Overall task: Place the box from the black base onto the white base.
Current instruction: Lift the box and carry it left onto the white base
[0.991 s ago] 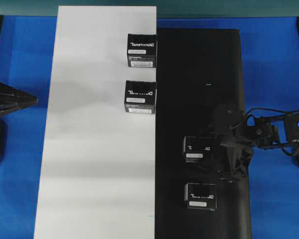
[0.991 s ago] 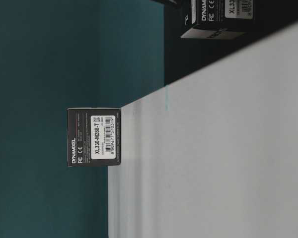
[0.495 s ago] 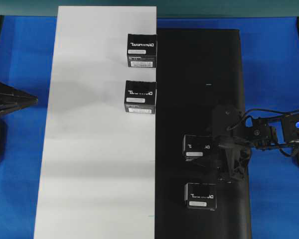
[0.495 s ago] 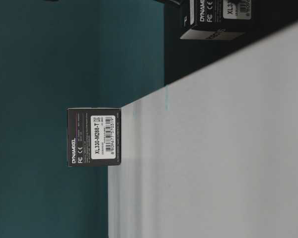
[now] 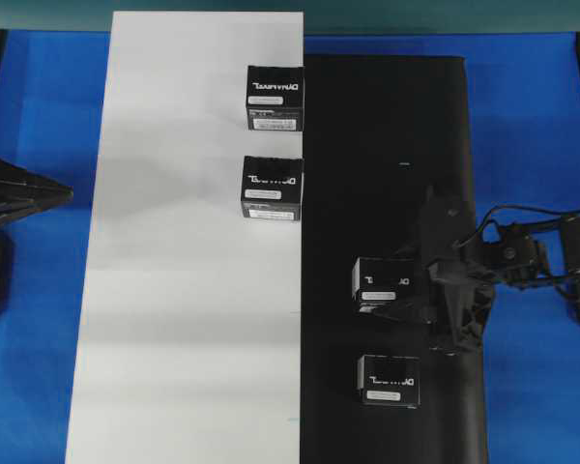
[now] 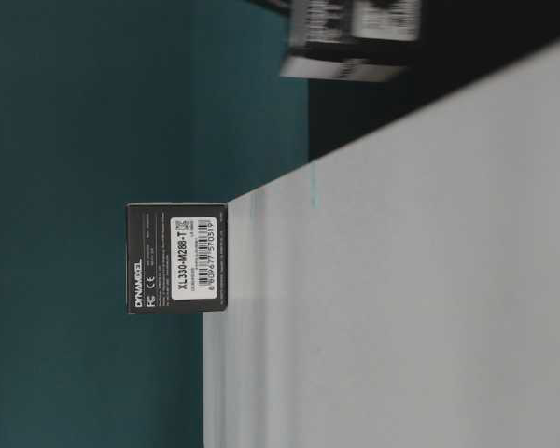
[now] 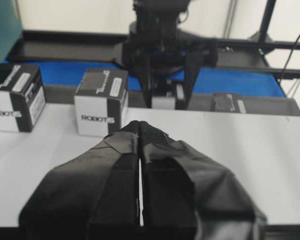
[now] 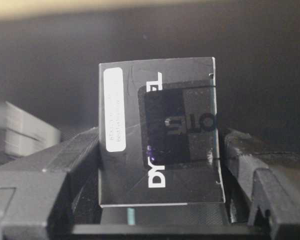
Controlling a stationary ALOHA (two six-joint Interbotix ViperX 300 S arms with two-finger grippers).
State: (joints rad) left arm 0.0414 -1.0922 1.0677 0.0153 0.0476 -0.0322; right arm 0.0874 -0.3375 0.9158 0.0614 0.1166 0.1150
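Note:
The box point(image 5: 385, 280) is between the fingers of my right gripper point(image 5: 408, 288), which is shut on it just over the black base point(image 5: 387, 126). In the right wrist view the box point(image 8: 157, 150) fills the space between the pads point(image 8: 240, 160), label strip to the left. It appears blurred at the top of the table-level view point(image 6: 350, 42). The white base point(image 5: 193, 338) lies alongside, to the left. My left gripper point(image 5: 66, 194) rests shut at the table's left edge, its fingertips point(image 7: 140, 126) pressed together and holding nothing.
A second box point(image 5: 388, 379) sits on the black base nearer the front. Two more boxes point(image 5: 275, 98) point(image 5: 272, 188) stand on the white base along its right edge. Blue table point(image 5: 532, 116) surrounds both sheets.
My right gripper has shut on the box and raised it a little off the black base; the box has shifted slightly toward the far end. The left arm has not moved.

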